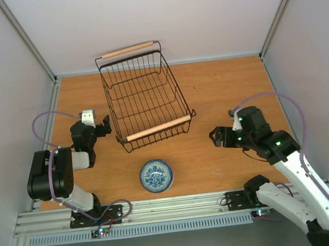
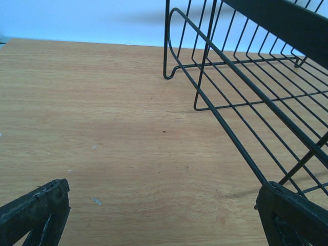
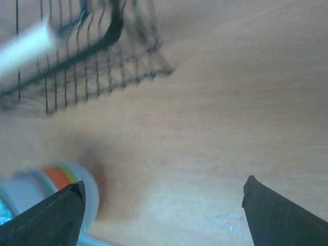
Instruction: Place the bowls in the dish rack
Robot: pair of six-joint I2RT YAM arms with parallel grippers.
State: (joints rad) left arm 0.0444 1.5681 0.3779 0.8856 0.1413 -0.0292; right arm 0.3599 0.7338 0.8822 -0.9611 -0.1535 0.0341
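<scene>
I see the black wire dish rack (image 1: 158,128) with wooden rod handles on the tabletop (image 1: 226,86), the stacked round bowls (image 1: 156,175), blue-and-white patterned on top, near its front, outside it, and left fingers (image 2: 36,215) and right fingers (image 3: 48,215) both spread apart, gripping nothing.

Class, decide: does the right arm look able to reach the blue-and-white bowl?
Probably yes: the open right gripper has only bare table between it and the blue-and-white bowl; the dish rack stands farther back.
</scene>
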